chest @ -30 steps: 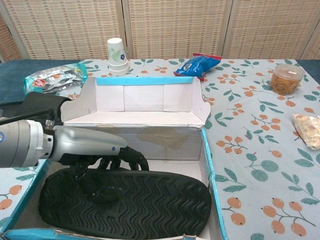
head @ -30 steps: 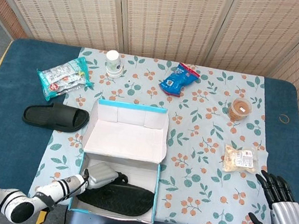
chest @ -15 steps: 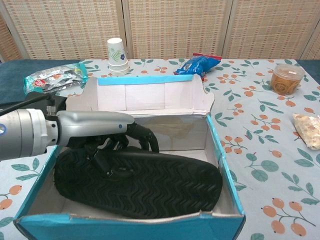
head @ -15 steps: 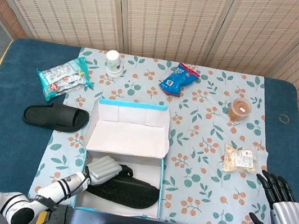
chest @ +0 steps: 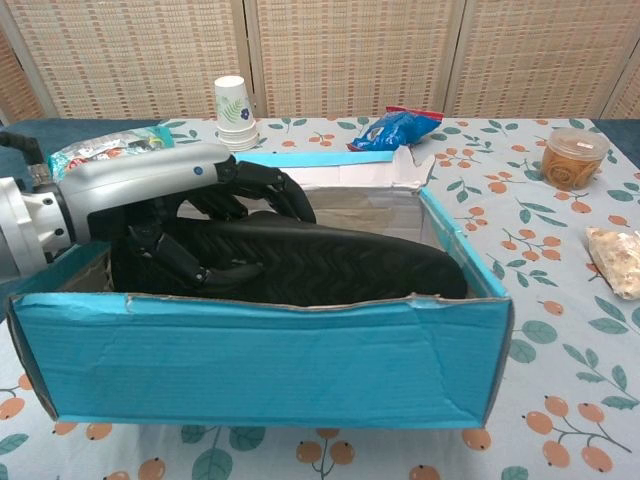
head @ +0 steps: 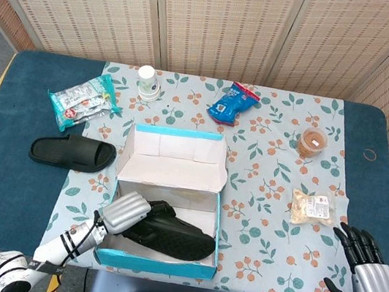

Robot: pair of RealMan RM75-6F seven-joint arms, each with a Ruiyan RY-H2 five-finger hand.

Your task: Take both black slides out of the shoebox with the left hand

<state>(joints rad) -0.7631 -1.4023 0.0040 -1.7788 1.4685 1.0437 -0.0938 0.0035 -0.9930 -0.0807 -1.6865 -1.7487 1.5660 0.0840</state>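
Chest view: left hand [chest: 150, 215] raised slide [chest: 300, 262], shoebox [chest: 270, 360] tilted.

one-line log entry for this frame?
left hand: grips slide in shoebox | other slide: out, on table | right hand: idle, open

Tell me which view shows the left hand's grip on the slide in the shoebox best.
The chest view: the left hand shows large at the left, fingers curled around the black slide. The head view shows only the hand's back over the slide, small.
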